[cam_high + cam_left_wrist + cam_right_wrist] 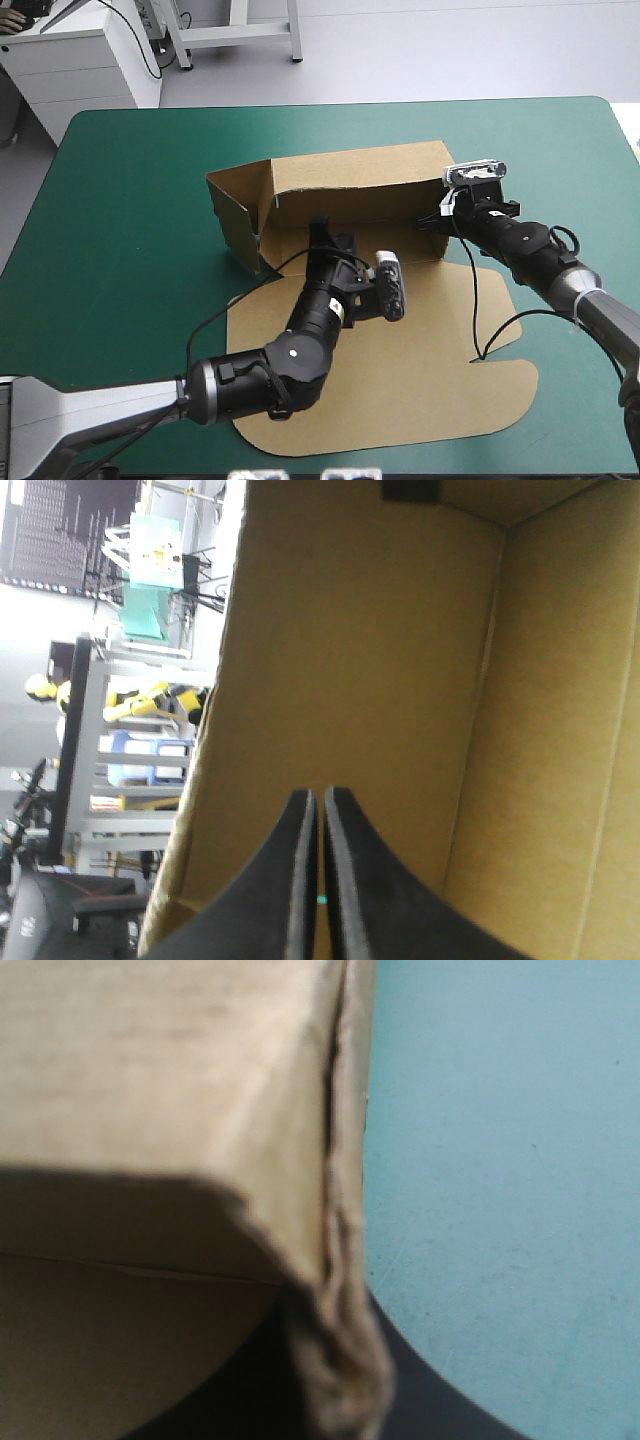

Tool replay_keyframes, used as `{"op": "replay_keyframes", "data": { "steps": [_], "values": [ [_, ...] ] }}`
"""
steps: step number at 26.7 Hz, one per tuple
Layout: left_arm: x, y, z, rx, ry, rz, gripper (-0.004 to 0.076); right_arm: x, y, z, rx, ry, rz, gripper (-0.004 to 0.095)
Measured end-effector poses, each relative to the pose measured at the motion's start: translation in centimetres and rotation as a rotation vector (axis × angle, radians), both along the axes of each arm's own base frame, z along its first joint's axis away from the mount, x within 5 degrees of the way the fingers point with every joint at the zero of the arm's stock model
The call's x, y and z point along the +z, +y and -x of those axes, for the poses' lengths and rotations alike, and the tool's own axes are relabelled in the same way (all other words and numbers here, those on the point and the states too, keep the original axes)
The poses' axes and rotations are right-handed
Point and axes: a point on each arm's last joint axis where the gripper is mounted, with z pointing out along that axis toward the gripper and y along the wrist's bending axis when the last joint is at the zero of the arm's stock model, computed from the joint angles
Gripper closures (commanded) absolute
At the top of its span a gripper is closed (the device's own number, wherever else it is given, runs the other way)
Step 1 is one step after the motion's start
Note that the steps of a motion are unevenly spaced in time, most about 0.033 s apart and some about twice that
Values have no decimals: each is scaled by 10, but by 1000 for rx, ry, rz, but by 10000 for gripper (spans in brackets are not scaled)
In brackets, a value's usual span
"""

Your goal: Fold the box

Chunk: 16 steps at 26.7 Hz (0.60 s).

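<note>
**Box** [400,240]: mid-table, partly raised. Its long axis runs left to right, parallel to the far edge of the table [120,300]. The back wall [340,175] and left wall [232,222] stand upright. The lid [400,380] lies flat on the near side, under my left arm.

**Left gripper** [320,228]: pressed together into one arch, with nothing visibly held between the fingers [380,890]. It sits inside the tray, about midway along the box, and points at the back wall. The wrist view shows bare brown board ahead, with one fold line between two panels.

**Right gripper** [433,222]: at the box's right end, all but closed and pinching a board edge. In the wrist view that edge runs down between the fingers [440,1410]. Bare teal-green cover lies just beside it, outside the box.

**Judgement:** the step in hand appears to be the left end wall.
- That panel lies across the long axis, at the end opposite my right gripper.
- My right arm already has the right end, so I expect it to hold that still while the left arm works.
- The panel would swing inward, toward my left gripper, which looks placed to work on it.
- The back wall could lean if left unsupported.
</note>
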Motion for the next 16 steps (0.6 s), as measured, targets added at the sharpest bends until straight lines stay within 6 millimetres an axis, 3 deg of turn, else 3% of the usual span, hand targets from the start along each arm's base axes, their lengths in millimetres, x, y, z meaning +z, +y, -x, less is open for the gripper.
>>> {"op": "replay_keyframes", "data": {
  "steps": [4, 8, 16],
  "values": [
    [13, 22, -12, 66, 72, 91, 720, 2, -4, -1, 14, 16, -16, 925],
    [35, 45, -13, 14, 186, 216, 720, 8, -4, -3, 46, 34, -4, 926],
    [66, 105, -24, 66, 346, 450, 720, 21, -3, -6, 75, 102, 19, 926]
  ]
}}
